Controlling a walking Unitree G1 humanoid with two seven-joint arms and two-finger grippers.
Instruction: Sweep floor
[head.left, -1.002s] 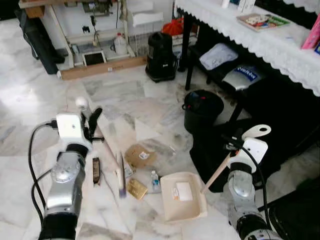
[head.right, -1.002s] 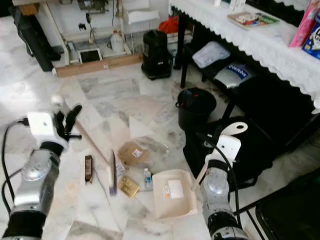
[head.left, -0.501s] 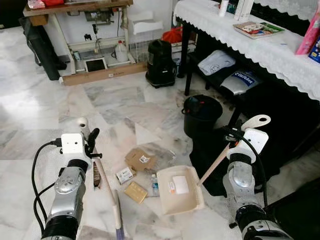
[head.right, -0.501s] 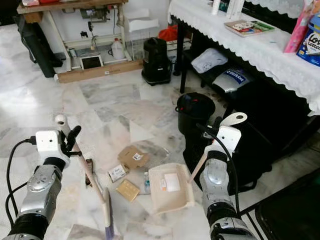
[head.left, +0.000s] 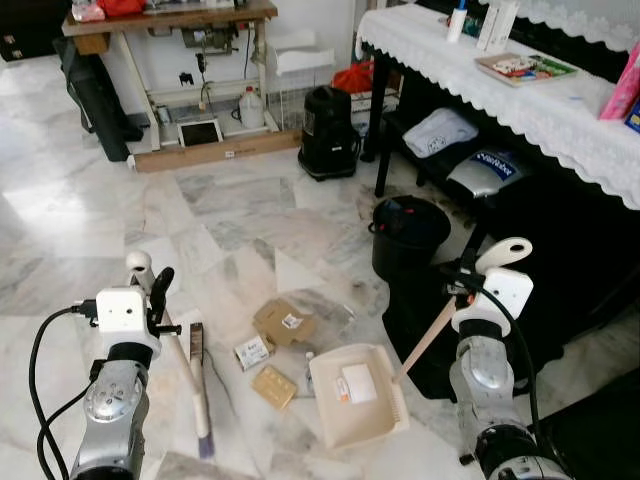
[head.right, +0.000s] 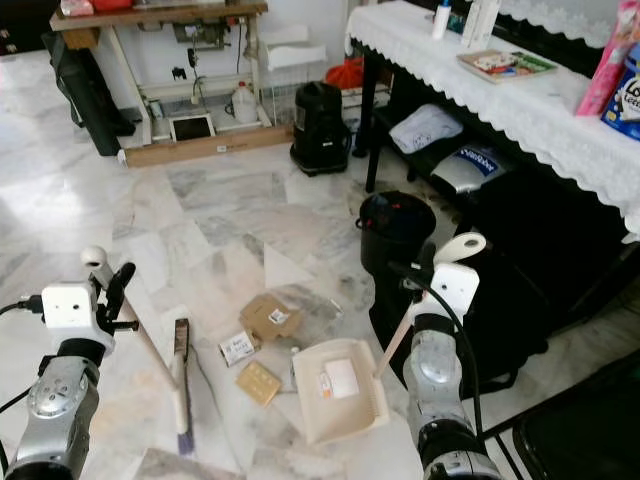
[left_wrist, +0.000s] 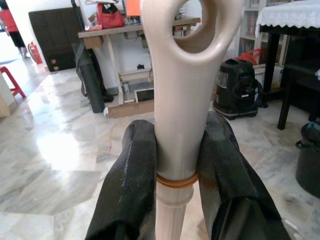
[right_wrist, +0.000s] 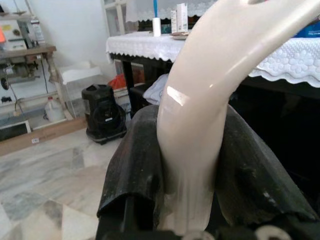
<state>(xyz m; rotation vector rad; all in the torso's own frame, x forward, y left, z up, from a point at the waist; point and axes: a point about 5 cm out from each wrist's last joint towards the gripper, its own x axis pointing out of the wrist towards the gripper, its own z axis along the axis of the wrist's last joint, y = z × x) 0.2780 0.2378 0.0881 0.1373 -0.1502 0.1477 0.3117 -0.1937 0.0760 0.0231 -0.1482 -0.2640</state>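
The sweeping looks about half done: the dustpan (head.left: 355, 393) rests on the marble floor (head.left: 240, 210) already carrying a white card and a small packet, while 3 cardboard pieces remain outside it at its 10 o'clock: a brown box (head.left: 283, 322), a small white carton (head.left: 252, 352) and a yellow-brown packet (head.left: 273, 386), with a small bottle (head.left: 309, 362) just beside the pan's rim. These still need pushing in, and a black bin (head.left: 408, 233) stands at the pan's 1 o'clock for emptying. The left gripper (head.left: 158, 301) is raised, forearm upright, its fingers (left_wrist: 131, 185) clenched on the cream broom handle (left_wrist: 184, 100) just below its hanging loop; the broom head (head.left: 200, 392) lies on the floor at 9 o'clock of the litter. The right gripper (head.left: 470, 282) is likewise lifted, fingers (right_wrist: 134, 165) clamped around the dustpan handle (head.left: 428, 339), which slants down to the pan.
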